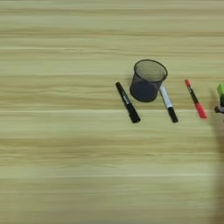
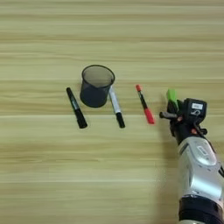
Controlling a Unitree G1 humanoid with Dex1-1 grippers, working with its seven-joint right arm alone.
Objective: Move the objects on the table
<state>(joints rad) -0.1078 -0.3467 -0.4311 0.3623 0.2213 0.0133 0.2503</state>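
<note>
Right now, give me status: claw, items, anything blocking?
Right claw shut, grip unconfirmed. Thin red pen, white-barrelled marker, black marker lying flat on wooden table. Black mesh cup upright beside white marker.

The green part (image 2: 172, 96) is the hand's own fingertips; whether anything is gripped cannot be told. In the left eye view, the hand is cut off at the right edge. Beside the cup (image 2: 96, 85), the white marker's (image 2: 115, 106) upper end is hidden.

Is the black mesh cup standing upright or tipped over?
Upright. The black mesh cup stands on its base on the table, its round open rim facing up. It is empty.
</note>
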